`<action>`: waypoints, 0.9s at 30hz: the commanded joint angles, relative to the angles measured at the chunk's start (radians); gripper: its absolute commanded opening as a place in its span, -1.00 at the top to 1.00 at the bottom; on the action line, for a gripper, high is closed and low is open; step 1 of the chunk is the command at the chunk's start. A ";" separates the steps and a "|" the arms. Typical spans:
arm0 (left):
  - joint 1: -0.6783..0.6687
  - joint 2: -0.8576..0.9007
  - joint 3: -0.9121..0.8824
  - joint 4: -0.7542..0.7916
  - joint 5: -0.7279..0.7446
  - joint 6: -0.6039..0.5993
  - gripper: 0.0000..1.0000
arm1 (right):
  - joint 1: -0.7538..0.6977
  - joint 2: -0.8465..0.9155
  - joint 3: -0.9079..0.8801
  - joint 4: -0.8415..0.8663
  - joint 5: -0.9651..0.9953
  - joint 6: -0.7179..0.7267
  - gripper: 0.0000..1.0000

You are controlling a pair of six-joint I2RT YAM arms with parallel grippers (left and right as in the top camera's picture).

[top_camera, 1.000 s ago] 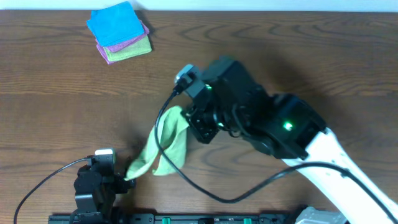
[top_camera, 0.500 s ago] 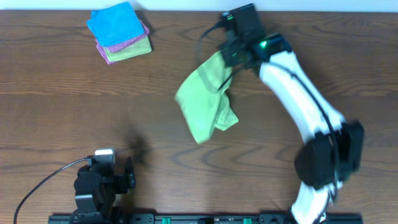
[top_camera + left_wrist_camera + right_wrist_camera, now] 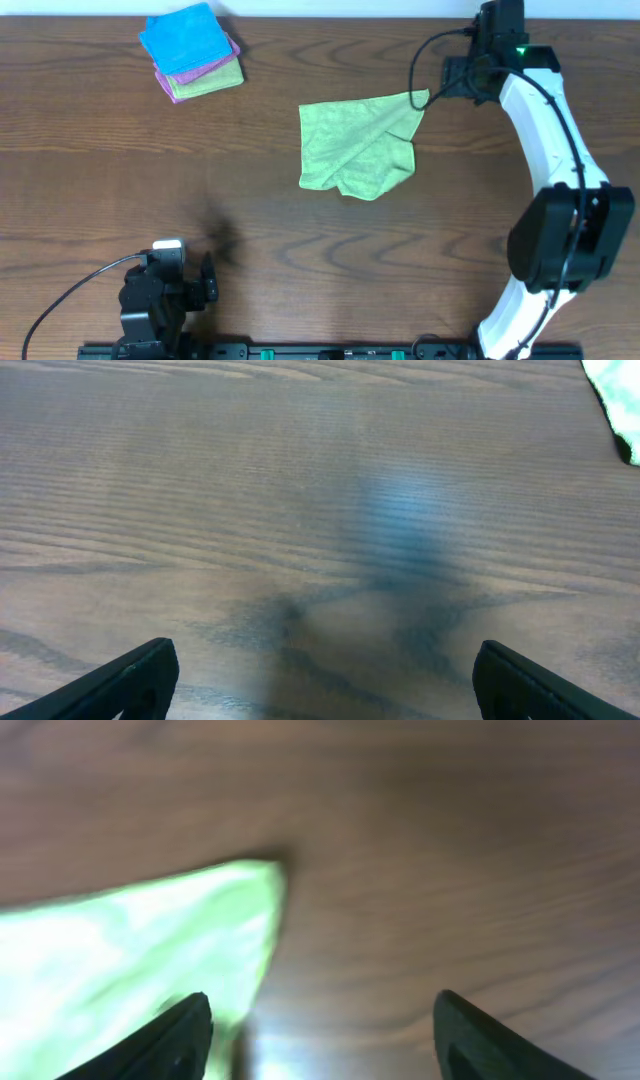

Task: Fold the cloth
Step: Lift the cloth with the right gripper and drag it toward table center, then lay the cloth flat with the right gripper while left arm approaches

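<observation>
Now the cloth (image 3: 355,145) lies rumpled but mostly spread on the counter (image 3: 100,180), about midway along its length and nearer the far edge. One corner is drawn out toward the far right corner. The right jaws stand apart just beside that corner, and the wrist view shows the green tip close by one finger (image 3: 185,1035); whether they touch I cannot tell. The left jaws, also apart, sit at the near edge toward the left corner, well apart from the cloth. A stack (image 3: 192,52) of folded cloths rests by the far left corner.
</observation>
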 commanded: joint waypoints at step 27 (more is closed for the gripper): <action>-0.005 0.898 0.579 0.208 0.622 -0.265 -0.91 | -0.063 -0.017 -0.367 -0.047 -0.595 -0.094 -0.39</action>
